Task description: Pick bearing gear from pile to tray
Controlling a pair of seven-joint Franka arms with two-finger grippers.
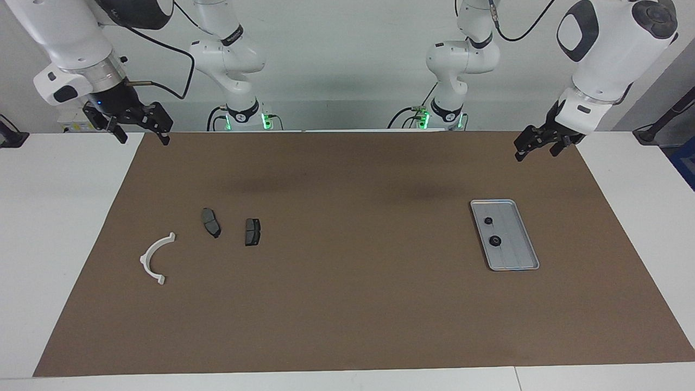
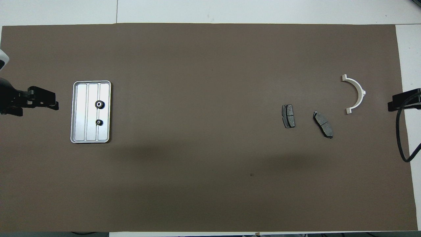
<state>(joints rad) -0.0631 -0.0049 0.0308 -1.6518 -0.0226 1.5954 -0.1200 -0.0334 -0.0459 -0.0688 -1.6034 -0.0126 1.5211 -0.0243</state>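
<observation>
Silver tray (image 1: 517,260) holds both bearing gears (image 1: 494,241), gears at its 3 o'clock half. Pile (image 1: 252,232) untouched. Left gripper (image 1: 535,145) looks empty, open; right gripper (image 1: 140,129) spread, empty.

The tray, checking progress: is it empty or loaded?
Loaded: two black bearing gears lie inside the tray.

A white table (image 1: 65,228) carries a brown mat (image 1: 347,304), and on the mat lie a silver tray (image 1: 521,255) toward the left arm's end and two dark brake pads (image 1: 210,222) (image 1: 252,232) beside a white plastic arc (image 1: 155,258) toward the right arm's end.
</observation>
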